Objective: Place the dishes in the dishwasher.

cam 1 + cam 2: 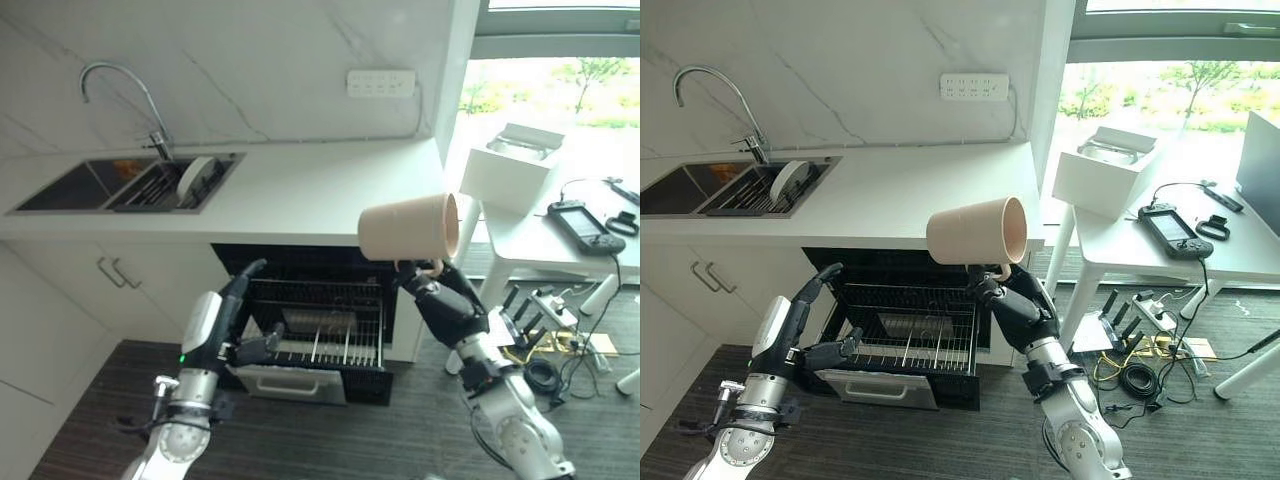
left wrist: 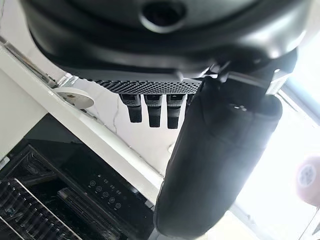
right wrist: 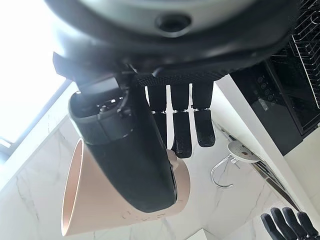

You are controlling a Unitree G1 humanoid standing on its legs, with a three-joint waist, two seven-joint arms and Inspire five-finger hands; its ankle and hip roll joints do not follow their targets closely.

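While the left hand (image 1: 222, 325) hangs low at the near left with its fingers straight and relaxed, grasping nothing, it sits just in front of the open dishwasher (image 1: 310, 320), whose dark cavity is set under the white counter (image 1: 320, 190). The wire rack (image 1: 325, 345) is pulled out toward the robot and looks bare apart from its upright tines, and the pale front panel of the drawer (image 1: 290, 383) shows below it, near the dark wood floor (image 1: 90, 420). To the right, the right hand (image 1: 445, 305) is raised in front of the dishwasher's right edge with its fingers and thumb curled round the handle of a beige cup (image 1: 408, 227). The cup is held on its side above the hand, its open mouth facing right and its base facing left, level with the counter's front edge and clear of the rack. In the right wrist view the thumb lies across the cup's (image 3: 125, 200) wall. Farther back on the left, a sink (image 1: 125, 185) is sunk into the counter; a white plate (image 1: 194, 177) stands on edge in its drying rack, with a curved tap (image 1: 120, 90) behind it. A wall socket strip (image 1: 381, 83) sits on the marble wall beyond. At the far right, a white table (image 1: 540, 235) bears an open white box (image 1: 513, 160) and a dark handheld controller (image 1: 580, 226).
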